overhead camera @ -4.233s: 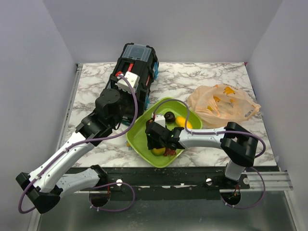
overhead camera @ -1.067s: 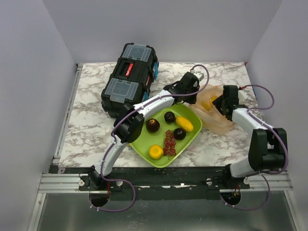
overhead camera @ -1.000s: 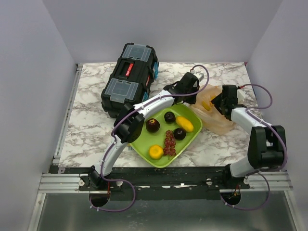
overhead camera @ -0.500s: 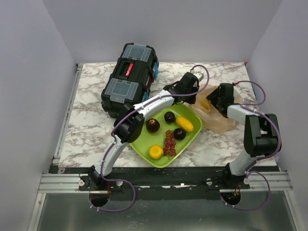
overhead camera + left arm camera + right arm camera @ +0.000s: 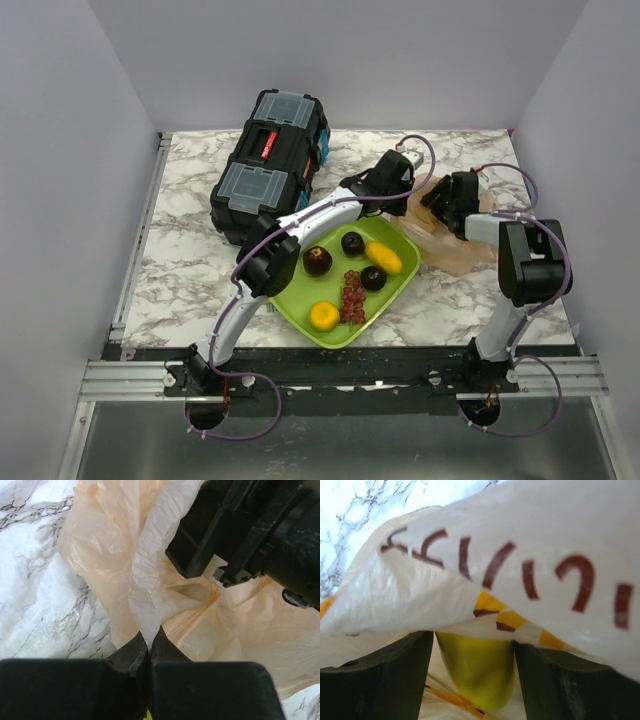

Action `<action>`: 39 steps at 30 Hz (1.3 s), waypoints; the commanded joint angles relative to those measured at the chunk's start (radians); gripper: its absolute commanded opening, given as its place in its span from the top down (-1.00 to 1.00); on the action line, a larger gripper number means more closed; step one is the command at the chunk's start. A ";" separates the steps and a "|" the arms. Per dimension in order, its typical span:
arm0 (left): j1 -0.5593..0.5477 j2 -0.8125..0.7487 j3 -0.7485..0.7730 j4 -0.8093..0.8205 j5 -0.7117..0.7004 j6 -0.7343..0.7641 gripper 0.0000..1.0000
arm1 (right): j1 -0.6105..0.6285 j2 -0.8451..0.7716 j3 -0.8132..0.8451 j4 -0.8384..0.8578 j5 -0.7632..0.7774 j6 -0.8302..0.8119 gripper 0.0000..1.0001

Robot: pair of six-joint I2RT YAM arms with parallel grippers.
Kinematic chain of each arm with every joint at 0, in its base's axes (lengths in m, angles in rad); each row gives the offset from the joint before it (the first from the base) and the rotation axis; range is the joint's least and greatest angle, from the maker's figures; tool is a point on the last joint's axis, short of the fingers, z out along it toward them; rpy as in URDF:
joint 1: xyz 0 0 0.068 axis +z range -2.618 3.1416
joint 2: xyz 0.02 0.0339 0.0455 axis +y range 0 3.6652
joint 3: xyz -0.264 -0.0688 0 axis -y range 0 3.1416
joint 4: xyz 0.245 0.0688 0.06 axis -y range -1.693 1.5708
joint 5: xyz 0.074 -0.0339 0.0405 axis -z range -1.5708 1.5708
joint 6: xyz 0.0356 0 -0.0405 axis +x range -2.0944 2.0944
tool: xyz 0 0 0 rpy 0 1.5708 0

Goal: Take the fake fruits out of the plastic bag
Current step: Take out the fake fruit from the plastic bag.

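The peach-orange plastic bag point(image 5: 468, 243) lies right of the green tray. My left gripper point(image 5: 410, 203) is shut on a twisted strip of the bag's edge point(image 5: 150, 580), holding it up. Pushed into the bag's mouth, my right gripper point(image 5: 438, 203) is open, and a yellow fake fruit point(image 5: 477, 672) sits between its fingers point(image 5: 380, 675) under the printed bag film point(image 5: 520, 545). The right gripper's black body point(image 5: 260, 530) fills the upper right of the left wrist view. On the tray lie a grape bunch point(image 5: 353, 296), three dark maroon fruits point(image 5: 318, 261), a yellow oval point(image 5: 383, 257) and an orange one point(image 5: 323, 316).
The lime-green tray point(image 5: 292, 290) sits at the front centre of the marble table. A black toolbox point(image 5: 270, 165) stands at the back left, close behind my left arm. Both arms cross over the tray's far corner and the bag.
My right gripper has slid left, deeper into the bag's mouth, and its jaws have widened. The left gripper has moved down and closed on the bag's edge.
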 commanded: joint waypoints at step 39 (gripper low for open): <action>0.002 -0.031 -0.034 0.026 0.014 0.004 1.00 | -0.001 -0.058 0.056 -0.284 0.136 -0.236 -0.44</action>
